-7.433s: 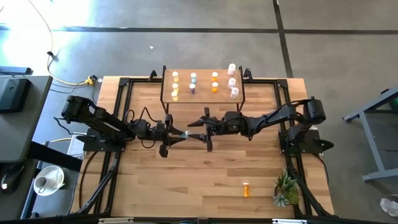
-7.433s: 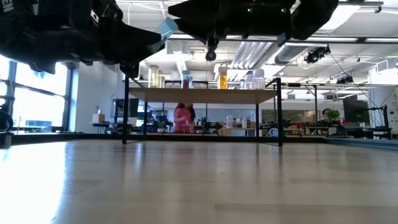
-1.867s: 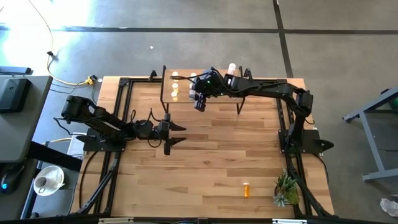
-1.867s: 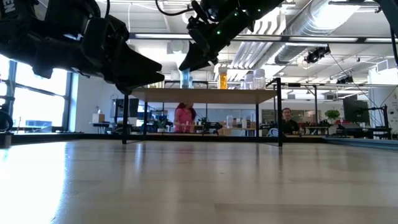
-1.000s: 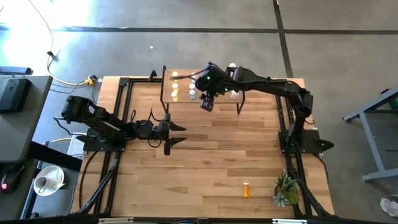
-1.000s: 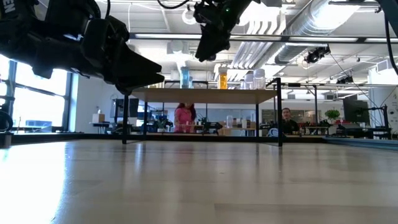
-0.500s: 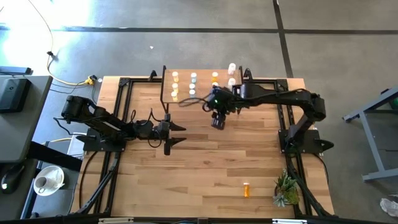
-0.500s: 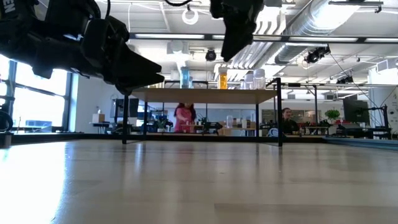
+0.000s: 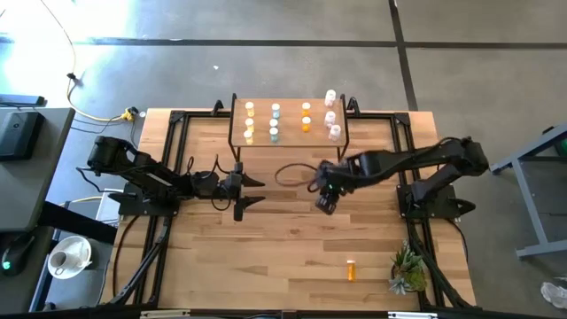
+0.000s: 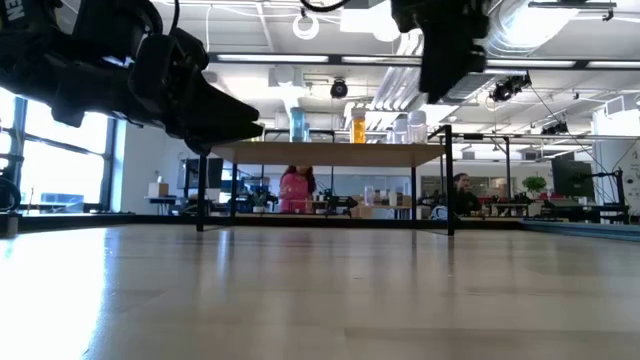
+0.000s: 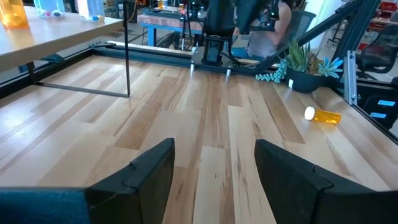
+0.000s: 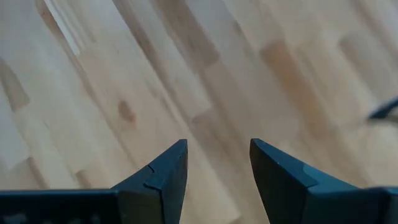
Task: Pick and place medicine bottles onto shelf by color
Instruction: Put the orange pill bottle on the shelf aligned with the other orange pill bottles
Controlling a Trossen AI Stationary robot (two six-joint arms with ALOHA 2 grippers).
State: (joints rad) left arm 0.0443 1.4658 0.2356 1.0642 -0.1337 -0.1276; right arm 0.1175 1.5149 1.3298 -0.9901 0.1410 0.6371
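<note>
One orange medicine bottle (image 9: 351,269) lies on the counter (image 9: 266,257) near the plant (image 9: 407,270); the rest stand on the shelf (image 9: 289,121). Right gripper (image 9: 324,200), released and empty, has swung away from the shelf toward it. Left gripper (image 9: 252,190) waits mid-counter, also released.

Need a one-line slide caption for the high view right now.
Right gripper open and empty above the tabletop, left gripper open nearby; bottles stand on the shelf, one orange bottle lying by the plant.
</note>
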